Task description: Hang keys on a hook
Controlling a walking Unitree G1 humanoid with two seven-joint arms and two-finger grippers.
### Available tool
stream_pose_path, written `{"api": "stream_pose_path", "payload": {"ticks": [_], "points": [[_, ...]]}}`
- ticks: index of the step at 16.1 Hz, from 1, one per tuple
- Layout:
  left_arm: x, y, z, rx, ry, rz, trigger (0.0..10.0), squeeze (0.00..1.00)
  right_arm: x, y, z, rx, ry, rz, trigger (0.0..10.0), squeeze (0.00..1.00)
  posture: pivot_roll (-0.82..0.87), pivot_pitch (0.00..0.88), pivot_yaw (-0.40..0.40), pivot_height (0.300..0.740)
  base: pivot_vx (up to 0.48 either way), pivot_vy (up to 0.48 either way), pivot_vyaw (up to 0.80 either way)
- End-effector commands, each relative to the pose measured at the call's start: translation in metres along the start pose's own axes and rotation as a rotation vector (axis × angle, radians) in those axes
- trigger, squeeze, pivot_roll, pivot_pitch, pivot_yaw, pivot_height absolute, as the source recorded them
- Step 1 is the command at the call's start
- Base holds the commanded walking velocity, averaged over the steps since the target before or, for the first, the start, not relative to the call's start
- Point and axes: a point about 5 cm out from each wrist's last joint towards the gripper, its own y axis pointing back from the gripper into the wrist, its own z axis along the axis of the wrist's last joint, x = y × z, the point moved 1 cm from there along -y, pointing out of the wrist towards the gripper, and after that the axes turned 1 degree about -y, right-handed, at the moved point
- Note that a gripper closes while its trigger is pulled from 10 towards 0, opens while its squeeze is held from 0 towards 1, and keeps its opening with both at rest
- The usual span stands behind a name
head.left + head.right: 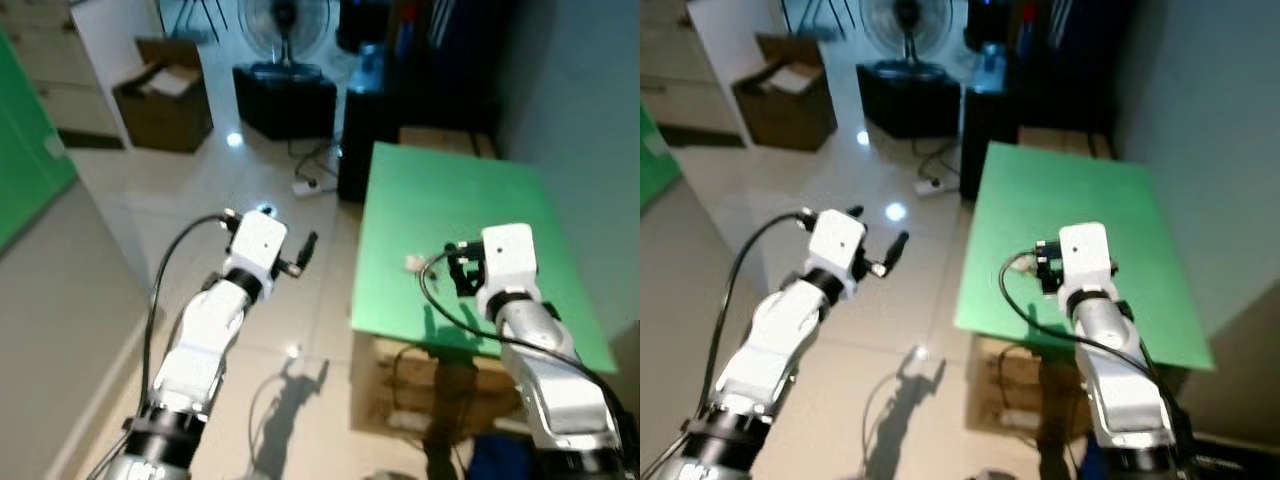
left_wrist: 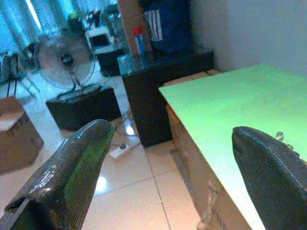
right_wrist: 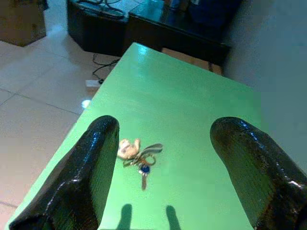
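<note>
The keys [image 3: 139, 160] lay flat near the green table's [image 3: 201, 96] left edge, below and to the left of the right gripper [image 3: 165, 167], whose fingers were spread wide. The left gripper [image 2: 168, 167], likewise spread, hovered over the floor. A misjudged descent could nudge the keys off the edge.

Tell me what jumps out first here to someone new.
The bright green table on the robot's right, with a small bunch of keys lying near its left edge. The right pincer hangs open well above the table, to the right of the keys, while the left pincer is open over the tiled floor.
</note>
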Motion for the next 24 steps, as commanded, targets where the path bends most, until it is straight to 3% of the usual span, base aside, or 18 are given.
{"api": "stream_pose_path", "payload": {"ticks": [1, 5, 11, 13, 14, 16, 20, 24], "points": [[0.009, 0.000, 0.004, -0.007, 0.007, 0.022, 10.0, 0.00, 0.001, -0.002, 0.009, -0.037, -0.002, -0.002, 10.0, 0.00, -0.09, 0.000, 0.031, 0.718, 0.000, 0.000, 0.00], [0.008, -0.001, 0.004, 0.004, 0.024, 0.014, 10.0, 0.00, 0.001, 0.003, 0.006, -0.035, -0.003, -0.008, 10.0, 0.00, -0.09, 0.000, 0.045, 0.718, 0.000, 0.480, 0.00], [0.004, -0.008, 0.009, -0.033, 0.044, 0.028, 10.0, 0.00, -0.003, 0.001, 0.005, -0.035, -0.021, -0.004, 10.0, 0.00, -0.13, 0.000, 0.030, 0.718, 0.000, 0.000, 0.00], [0.002, 0.000, 0.009, -0.040, 0.040, 0.016, 10.0, 0.00, 0.001, -0.002, -0.003, -0.009, -0.066, 0.032, 10.0, 0.00, -0.08, 0.000, 0.006, 0.718, 0.000, 0.000, -0.26], [0.005, 0.008, 0.005, -0.024, 0.045, 0.016, 10.0, 0.00, 0.005, -0.004, -0.008, 0.003, -0.066, 0.049, 10.0, 0.00, -0.08, 0.000, 0.004, 0.718, 0.304, 0.000, -0.80], [0.008, 0.011, 0.003, -0.014, 0.041, 0.021, 10.0, 0.00, 0.005, -0.004, -0.009, 0.004, -0.068, 0.047, 10.0, 0.00, -0.08, 0.000, 0.005, 0.718, 0.315, 0.000, -0.80], [0.006, 0.010, 0.003, -0.015, 0.043, 0.017, 10.0, 0.00, 0.001, -0.003, -0.008, -0.005, -0.064, 0.039, 10.0, 0.00, -0.09, 0.000, 0.015, 0.718, 0.323, 0.000, -0.72], [0.004, 0.007, 0.005, -0.019, 0.042, 0.008, 10.0, 0.00, 0.003, -0.004, -0.004, -0.037, -0.038, 0.077, 10.0, 0.00, -0.09, 0.000, 0.013, 0.718, 0.330, 0.000, 0.00]]}}
